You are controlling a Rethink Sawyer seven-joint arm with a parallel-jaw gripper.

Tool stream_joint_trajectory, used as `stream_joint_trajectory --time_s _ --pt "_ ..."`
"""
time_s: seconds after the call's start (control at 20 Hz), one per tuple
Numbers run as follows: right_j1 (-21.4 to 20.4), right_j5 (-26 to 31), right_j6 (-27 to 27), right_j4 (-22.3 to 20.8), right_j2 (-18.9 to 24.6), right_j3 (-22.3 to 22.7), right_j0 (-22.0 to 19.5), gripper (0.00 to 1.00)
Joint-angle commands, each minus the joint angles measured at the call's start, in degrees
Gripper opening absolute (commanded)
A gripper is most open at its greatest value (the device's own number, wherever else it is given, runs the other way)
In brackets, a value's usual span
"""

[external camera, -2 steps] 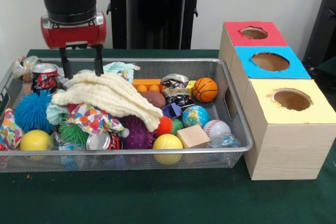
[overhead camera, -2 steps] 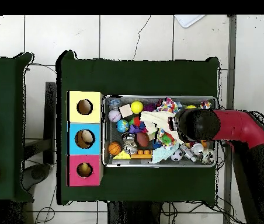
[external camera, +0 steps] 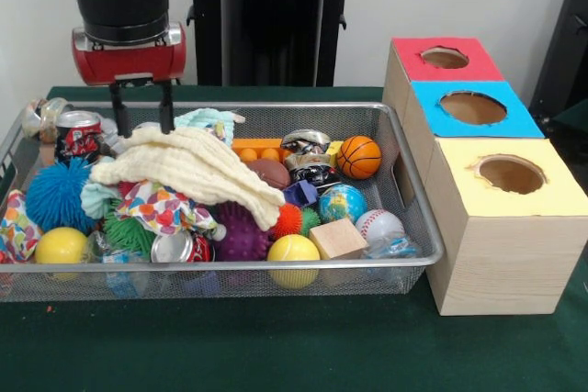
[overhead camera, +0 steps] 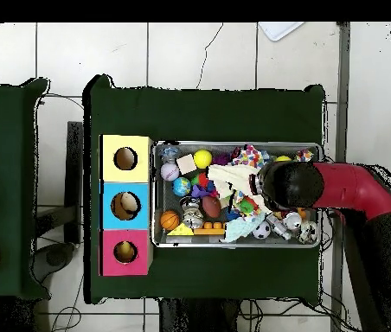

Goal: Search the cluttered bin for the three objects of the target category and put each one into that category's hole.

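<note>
Front view: two thin black fingers [external camera: 142,109] parted, empty, above crinkled cream cloth [external camera: 197,169] in wire-mesh bin [external camera: 415,227].

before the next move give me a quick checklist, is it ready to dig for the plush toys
1. Tool open: ok, both fingers hang apart.
2. Tool over the wire bin: ok, toward its left end just above the pale yellow cloth.
3. Plush toy in sight: not ok, none shows; the cloth and balls cover much of the pile.
4. Tool empty: ok, nothing between the fingers.
5. Red-topped box's hole free: ok from the front view; something pale shows inside from overhead.
6. Soda can near the tool: cannot tell if it clears.
</note>
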Motion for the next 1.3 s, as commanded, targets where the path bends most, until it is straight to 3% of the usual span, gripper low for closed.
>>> stream_joint_trajectory --time_s 0.05,1.0,1.3 --pt "0.9 -3.6 7.4 1.1 -2.7 -0.1 1.6 0.0" --pt "0.8 -4.6 6.2 2.9 -4.6 -0.2 2.7 0.0" --pt "2.7 -6.0 5.7 3.0 -5.0 -1.3 2.5 0.0"
